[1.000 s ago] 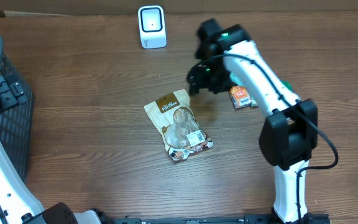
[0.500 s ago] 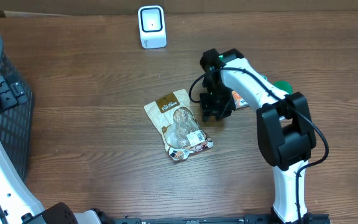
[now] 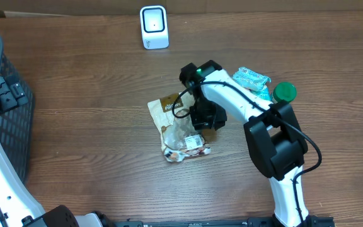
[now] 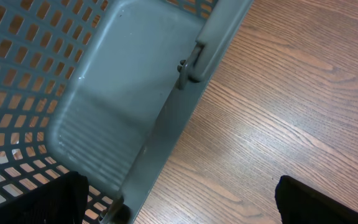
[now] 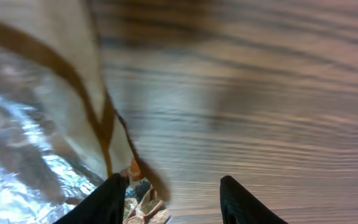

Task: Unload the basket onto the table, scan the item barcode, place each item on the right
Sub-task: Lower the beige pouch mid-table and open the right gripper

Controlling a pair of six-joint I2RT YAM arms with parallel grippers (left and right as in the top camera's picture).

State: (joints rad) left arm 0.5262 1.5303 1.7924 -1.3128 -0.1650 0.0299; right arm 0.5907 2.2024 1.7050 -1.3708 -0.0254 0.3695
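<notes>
Snack pouch [image 3: 176, 129] lies flat on the bench [image 3: 74, 94]. The jaws of the right gripper [image 5: 169, 199] stand apart at its edge, and those of the left gripper [image 4: 179, 205] gape above the basket [image 4: 104, 93]. We would pinch that edge squarely, then turn the barcode toward the scanner [image 3: 154, 26].

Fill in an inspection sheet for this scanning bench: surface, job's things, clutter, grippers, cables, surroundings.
Surface: wooden table, no spills seen.
Job's things: white scanner at the far edge; snack pouch lying crumpled mid-table.
Clutter: teal packet and green round object beside the right arm; dark mesh basket at the left edge.
Grippers: left gripper open over the basket's rim; right gripper down at the pouch's edge, fingers apart.
Cables: black cable looping off the right arm above the pouch.
Surroundings: brown panel along the table's far edge.
</notes>
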